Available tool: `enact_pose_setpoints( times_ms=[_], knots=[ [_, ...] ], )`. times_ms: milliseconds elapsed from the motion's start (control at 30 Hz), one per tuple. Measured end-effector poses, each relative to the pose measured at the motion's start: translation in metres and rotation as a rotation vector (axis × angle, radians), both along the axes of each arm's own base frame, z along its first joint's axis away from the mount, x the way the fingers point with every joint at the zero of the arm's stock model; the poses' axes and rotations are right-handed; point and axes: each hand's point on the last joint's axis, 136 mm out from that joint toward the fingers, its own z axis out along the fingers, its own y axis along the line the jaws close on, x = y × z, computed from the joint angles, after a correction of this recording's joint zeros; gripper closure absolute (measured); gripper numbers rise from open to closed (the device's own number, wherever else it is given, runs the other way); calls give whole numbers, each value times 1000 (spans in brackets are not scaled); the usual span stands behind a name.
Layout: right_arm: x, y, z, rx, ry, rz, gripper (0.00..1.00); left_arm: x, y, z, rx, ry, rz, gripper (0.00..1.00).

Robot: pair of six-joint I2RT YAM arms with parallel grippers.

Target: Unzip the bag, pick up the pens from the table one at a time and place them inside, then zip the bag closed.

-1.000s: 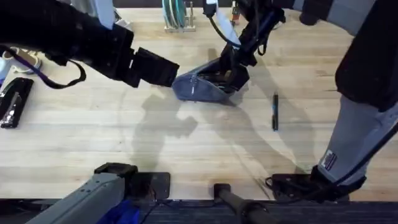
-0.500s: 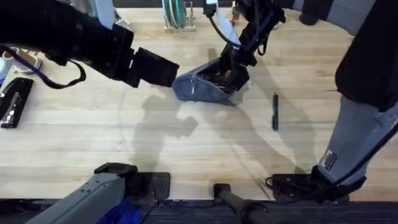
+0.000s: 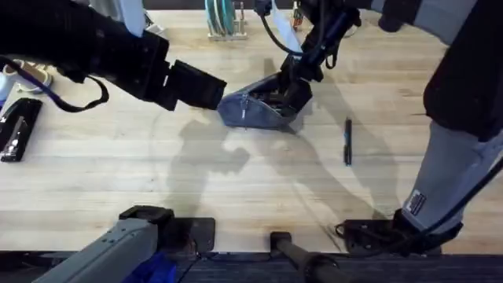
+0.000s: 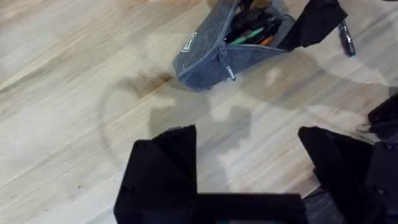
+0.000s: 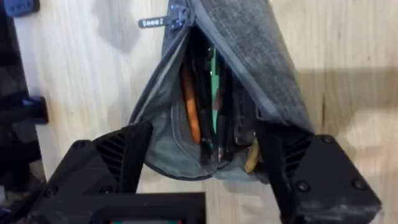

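— Light-wood worktop [image 3: 118,173]: where's the bag [image 3: 263,108]?
— Unzipped, its far end between the right fingers [image 5: 121,155], which are spread.
— Left fingers [image 4: 165,168]?
— Released, near its zipper-pull end; one pen [image 3: 347,141] lies apart.

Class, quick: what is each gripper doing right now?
Left gripper: open, holding nothing, near the bag.
Right gripper: open, fingers spread at the bag's open mouth.

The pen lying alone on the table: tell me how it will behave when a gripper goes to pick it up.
The pen looks thin and straight, so probably stiff and light. It lies flat on the bare table, apart from the bag, so its round barrel may roll if nudged sideways. Its low profile likely leaves little for fingers to catch, so it could slip.
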Motion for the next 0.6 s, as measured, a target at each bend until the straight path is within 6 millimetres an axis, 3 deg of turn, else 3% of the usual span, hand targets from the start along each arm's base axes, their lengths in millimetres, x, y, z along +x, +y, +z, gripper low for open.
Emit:
enact_pose_setpoints(
  times_ms=[233, 600],
  knots=[
    [12, -3, 33, 8, -52, -101, 5, 0, 0, 0, 0, 0, 0, 6],
    [21, -29, 96, 39, -129, -305, 5, 0, 1, 0, 4, 0, 2, 6]
  ],
)
